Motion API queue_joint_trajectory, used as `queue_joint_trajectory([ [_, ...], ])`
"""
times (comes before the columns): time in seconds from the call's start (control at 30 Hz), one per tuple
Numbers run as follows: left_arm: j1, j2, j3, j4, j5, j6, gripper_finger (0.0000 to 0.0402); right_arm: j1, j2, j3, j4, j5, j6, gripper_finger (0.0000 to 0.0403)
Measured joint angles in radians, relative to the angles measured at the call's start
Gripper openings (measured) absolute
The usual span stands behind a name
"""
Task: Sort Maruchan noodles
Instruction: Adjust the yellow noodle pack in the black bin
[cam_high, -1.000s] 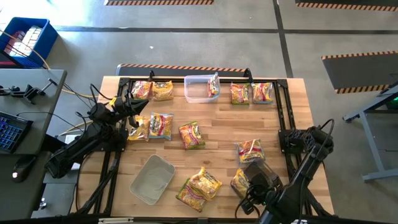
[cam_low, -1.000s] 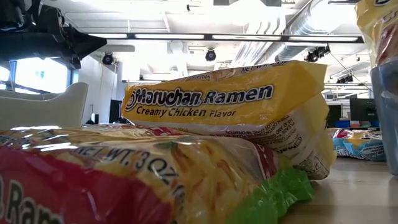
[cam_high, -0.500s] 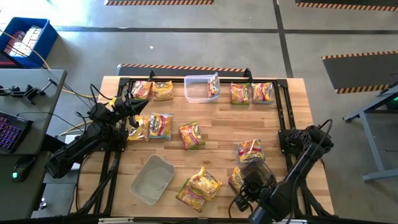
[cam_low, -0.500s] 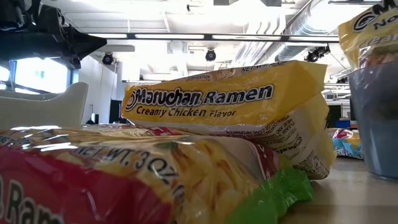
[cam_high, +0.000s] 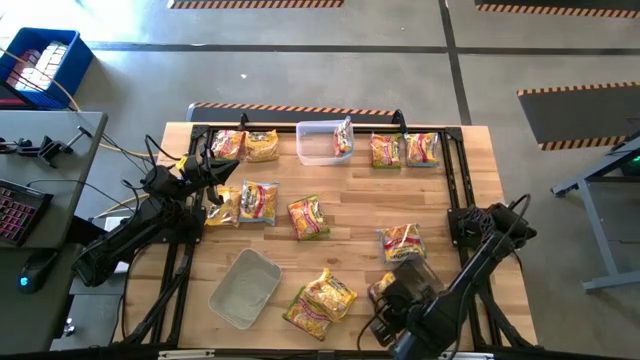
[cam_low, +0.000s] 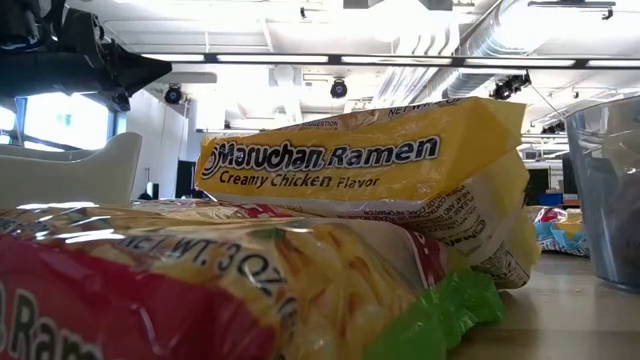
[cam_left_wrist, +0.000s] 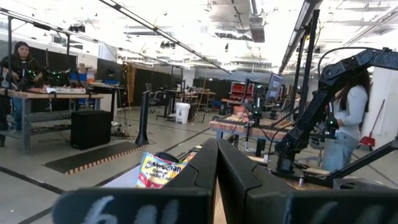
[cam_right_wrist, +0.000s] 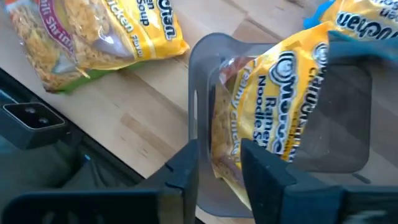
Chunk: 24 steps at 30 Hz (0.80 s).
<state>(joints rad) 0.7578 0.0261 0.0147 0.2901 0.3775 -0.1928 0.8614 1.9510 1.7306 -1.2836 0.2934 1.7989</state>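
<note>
Maruchan noodle packets lie scattered on the wooden table (cam_high: 350, 190). My right gripper (cam_right_wrist: 219, 171) points down over a grey-clear tub (cam_right_wrist: 198, 93) near the table's near right corner. A yellow packet (cam_right_wrist: 280, 93) stands on edge inside this tub, its upper end between the parted fingers. In the high view the arm covers the tub and only a bit of the packet (cam_high: 383, 287) shows. The low view shows just the tub's wall (cam_low: 610, 190). My left gripper (cam_left_wrist: 216, 168) is shut on nothing and is raised at the table's left side (cam_high: 220, 168). My right gripper comes from above, pointing down, with the yellow packet's upper end (cam_right_wrist: 227, 152) between its two fingers. A gap shows between one finger (cam_right_wrist: 186, 168) and the packet. Whether the other finger (cam_right_wrist: 261, 171) touches it I cannot tell. The packet stands inside the tub.
Two packets (cam_high: 320, 298) lie overlapped at the near middle, one (cam_high: 402, 242) lies beyond my right gripper, and others (cam_high: 308, 217) (cam_high: 250, 203) lie mid-table. Packets line the far edge beside a tub (cam_high: 318, 145) holding one. Another tub (cam_high: 245, 288) sits near left.
My right gripper has sunk and drifted a little toward the near edge with the yellow packet. In the low view the packet has dropped from above the tub's rim down into the tub, out of sight there.
</note>
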Motion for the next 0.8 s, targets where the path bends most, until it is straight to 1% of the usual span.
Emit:
queue_joint_trajectory([
  [0.07, 0.0, 0.0, 0.0, 0.0, 0.0, -0.005, 0.0003, -0.01, 0.0, 0.0, -0.002, -0.035, -0.023, 0.011],
  [0.1, 0.0, 0.0, 0.0, 0.0, 0.0, -0.006, 0.0003, -0.017, 0.0, 0.001, -0.018, -0.076, -0.027, 0.0111],
  [0.17, 0.0, 0.0, 0.0, 0.0, 0.0, -0.006, 0.0003, -0.029, -0.005, 0.008, -0.082, -0.155, -0.022, 0.0106],
  [0.2, 0.0, 0.0, 0.0, 0.0, 0.0, -0.006, 0.0003, -0.033, -0.008, 0.013, -0.119, -0.177, -0.019, 0.01],
  [0.3, 0.0, 0.0, 0.0, 0.0, 0.0, -0.006, 0.0003, -0.042, -0.011, 0.012, -0.234, -0.243, -0.029, 0.0073],
  [0.4, 0.0, 0.0, 0.0, 0.0, 0.001, -0.006, 0.0003, -0.055, -0.013, -0.031, -0.266, -0.279, -0.077, 0.0028],
  [0.47, 0.0, 0.0, 0.0, 0.0, 0.001, -0.006, 0.0003, -0.069, -0.016, -0.081, -0.201, -0.285, -0.136, 0.0008],
  [0.6, 0.0, 0.0, 0.0, 0.0, 0.001, -0.006, 0.0003, -0.112, -0.017, -0.217, 0.076, -0.339, -0.27, 0.001],
  [0.67, 0.0, 0.0, 0.0, 0.0, 0.001, -0.006, 0.0003, -0.128, -0.017, -0.255, 0.183, -0.335, -0.315, 0.0003],
  [0.73, 0.0, 0.0, 0.0, 0.0, 0.001, -0.009, 0.0003, -0.136, -0.017, -0.259, 0.222, -0.317, -0.338, 0.0003],
  [0.8, 0.0, 0.0, 0.0, 0.0, 0.001, -0.013, 0.0003, -0.137, -0.017, -0.243, 0.195, -0.296, -0.353, 0.0003],
])
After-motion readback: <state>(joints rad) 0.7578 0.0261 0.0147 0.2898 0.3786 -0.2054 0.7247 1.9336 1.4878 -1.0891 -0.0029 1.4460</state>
